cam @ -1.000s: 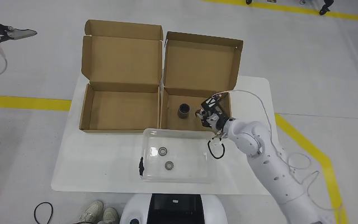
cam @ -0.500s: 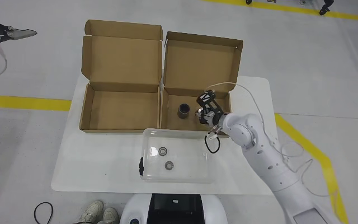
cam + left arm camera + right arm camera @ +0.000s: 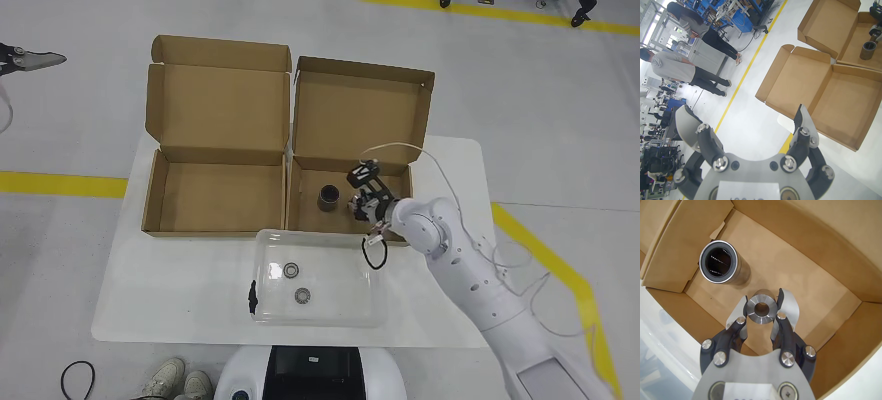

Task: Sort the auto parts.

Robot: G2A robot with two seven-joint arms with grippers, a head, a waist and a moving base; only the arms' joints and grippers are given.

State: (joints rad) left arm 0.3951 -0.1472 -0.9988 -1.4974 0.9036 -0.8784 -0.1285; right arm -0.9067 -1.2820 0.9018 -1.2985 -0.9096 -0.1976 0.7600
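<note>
Right gripper point(image 3: 361, 200) has shifted left over the right-hand box point(image 3: 310, 215), fingers clamped on a short steel bush point(image 3: 762, 311), right of centre in the top view beside the upright sleeve point(image 3: 327, 197). Expect it heavy, rigid, slick; keep your hold square across its round sides. Left gripper point(image 3: 743, 111) fingers stand apart.

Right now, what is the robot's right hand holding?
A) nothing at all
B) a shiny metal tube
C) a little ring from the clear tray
B: the right hand is shut on a short shiny metal tube, held over the floor of a cardboard box.
</note>
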